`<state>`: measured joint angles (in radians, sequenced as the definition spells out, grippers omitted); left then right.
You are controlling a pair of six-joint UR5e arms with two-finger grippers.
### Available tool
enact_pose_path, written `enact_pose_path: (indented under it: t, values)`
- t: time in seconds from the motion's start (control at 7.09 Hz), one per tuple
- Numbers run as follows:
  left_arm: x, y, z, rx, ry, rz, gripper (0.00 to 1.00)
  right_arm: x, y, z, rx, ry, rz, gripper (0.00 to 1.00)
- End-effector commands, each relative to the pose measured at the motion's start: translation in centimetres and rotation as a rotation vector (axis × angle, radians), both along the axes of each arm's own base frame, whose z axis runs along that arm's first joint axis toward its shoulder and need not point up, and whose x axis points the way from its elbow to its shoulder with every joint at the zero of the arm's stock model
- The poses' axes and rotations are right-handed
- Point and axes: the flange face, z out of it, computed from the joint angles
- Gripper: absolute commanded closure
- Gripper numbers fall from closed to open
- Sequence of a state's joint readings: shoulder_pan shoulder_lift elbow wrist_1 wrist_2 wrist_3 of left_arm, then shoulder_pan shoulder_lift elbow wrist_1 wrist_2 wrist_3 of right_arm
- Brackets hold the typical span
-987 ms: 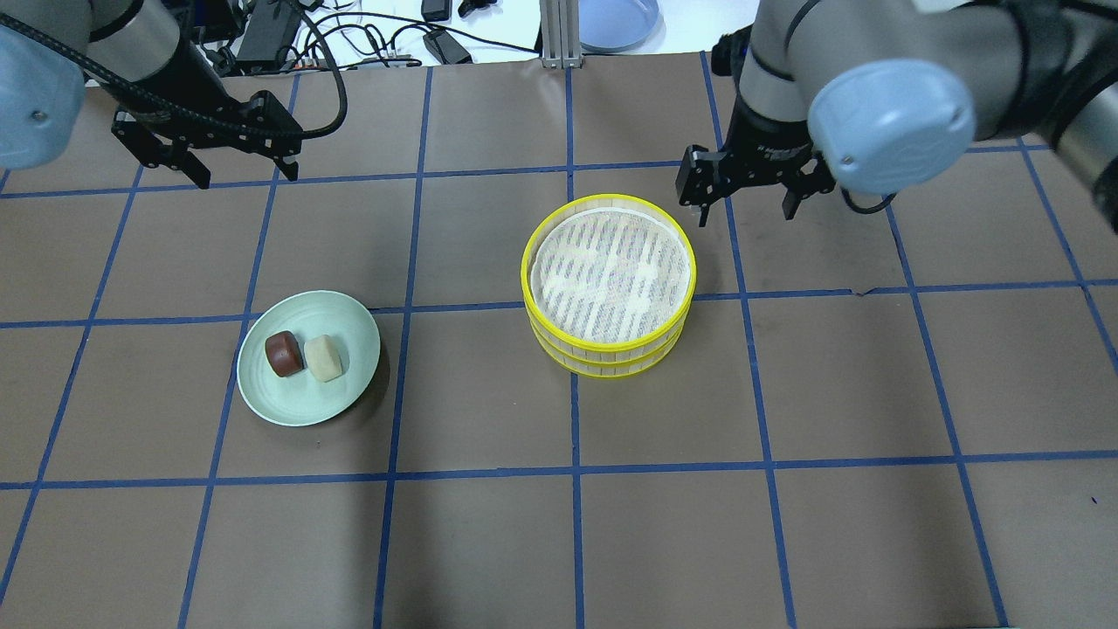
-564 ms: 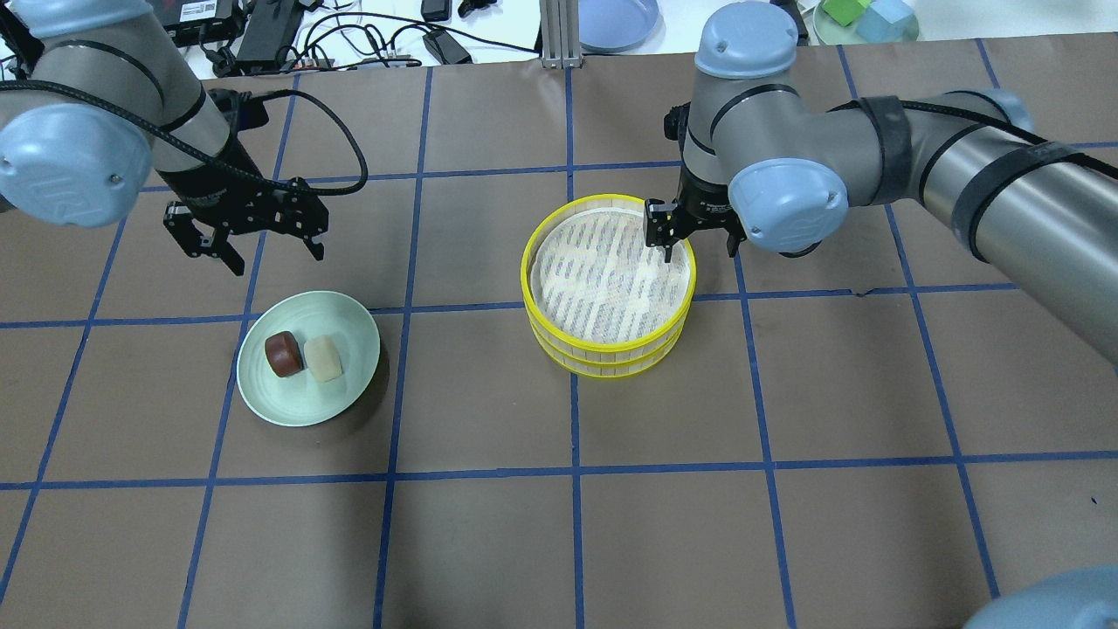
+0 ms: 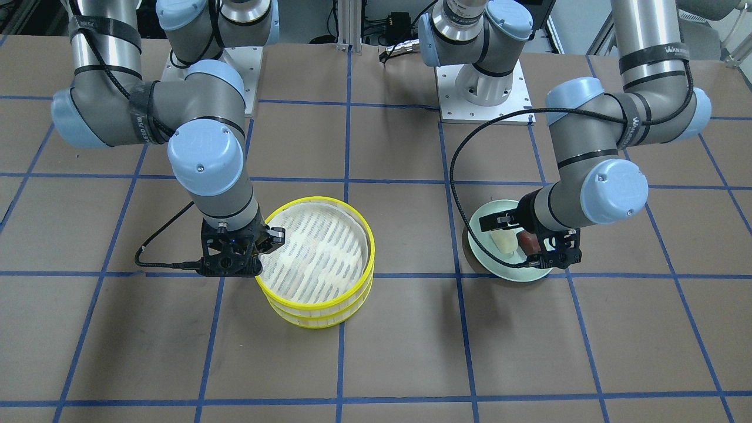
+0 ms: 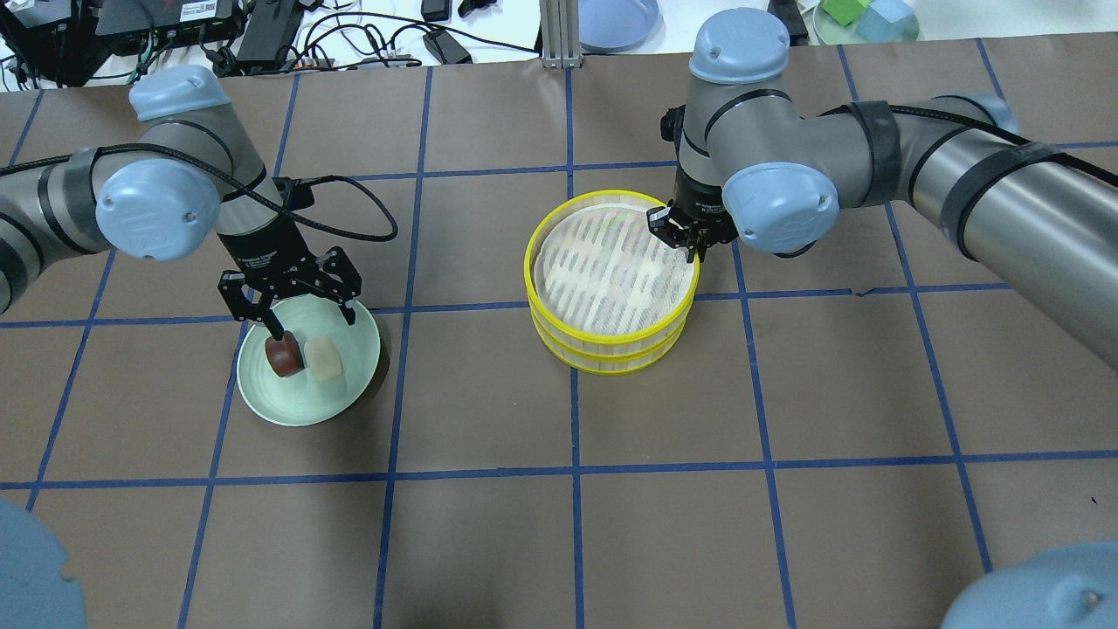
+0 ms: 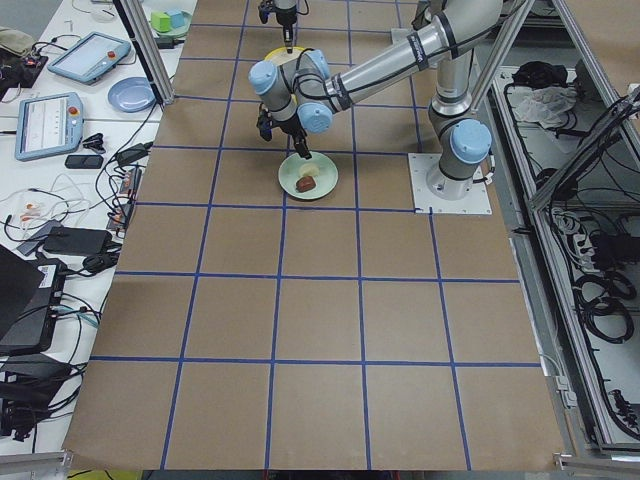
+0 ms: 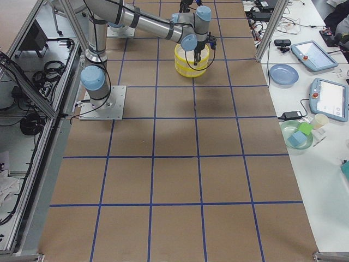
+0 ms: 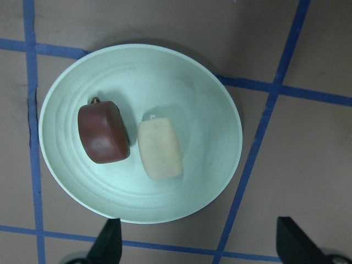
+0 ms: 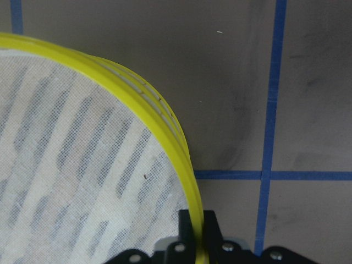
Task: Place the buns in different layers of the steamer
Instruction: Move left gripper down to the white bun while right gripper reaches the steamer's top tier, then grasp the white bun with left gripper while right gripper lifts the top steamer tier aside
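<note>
Two yellow-rimmed steamer trays stand stacked at the table's middle, the top tray [image 4: 611, 337] on the lower tray [image 4: 611, 367]. My right gripper [image 4: 693, 248] is shut on the top tray's rim at its far right side; the right wrist view shows the gripper [image 8: 197, 226] pinching the yellow rim [image 8: 165, 124]. The dark reddish-brown bun [image 4: 282, 356] and the cream-white bun [image 4: 321, 358] lie side by side on a pale green plate [image 4: 306, 409]. My left gripper [image 4: 313, 325] hangs open just above the buns, holding nothing. The left wrist view shows both, the brown bun [image 7: 103, 132] and the cream bun [image 7: 159, 148].
The table is brown with a blue tape grid. Beyond its far edge lie cables, a blue plate [image 4: 618, 22] and a dish with green and blue blocks [image 4: 865, 17]. A metal post [image 4: 556, 35] stands at the far middle.
My left gripper has come forward and down over the plate, still open. My right gripper has moved onto the top tray's rim and shut on it.
</note>
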<state>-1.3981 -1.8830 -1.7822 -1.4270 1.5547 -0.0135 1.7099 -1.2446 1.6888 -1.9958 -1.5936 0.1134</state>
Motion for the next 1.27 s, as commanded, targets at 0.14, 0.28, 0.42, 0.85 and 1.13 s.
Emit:
enact_pose_path:
  t: [0.14,0.28,0.42,0.85,1.13]
  values:
    - [0.1,-0.9,-4.0,0.052,0.010,0.000,0.03,-5.6,0.8,6.1,0.002,0.000,0.017,1.00]
    - [0.3,-1.1,-4.8,0.053,0.003,0.002,0.11,-10.4,0.0,6.3,0.019,0.001,0.070,1.00]
    - [0.5,-1.4,-5.7,0.065,-0.002,0.003,0.15,-16.2,-0.6,6.4,0.033,0.046,0.102,1.00]
    - [0.8,-1.5,-6.4,0.079,-0.005,0.012,1.00,-24.9,-0.9,6.0,0.052,0.034,0.240,1.00]
    - [1.0,-2.1,-4.5,0.041,-0.013,0.023,1.00,-25.3,-0.8,5.8,0.060,0.025,0.234,1.00]
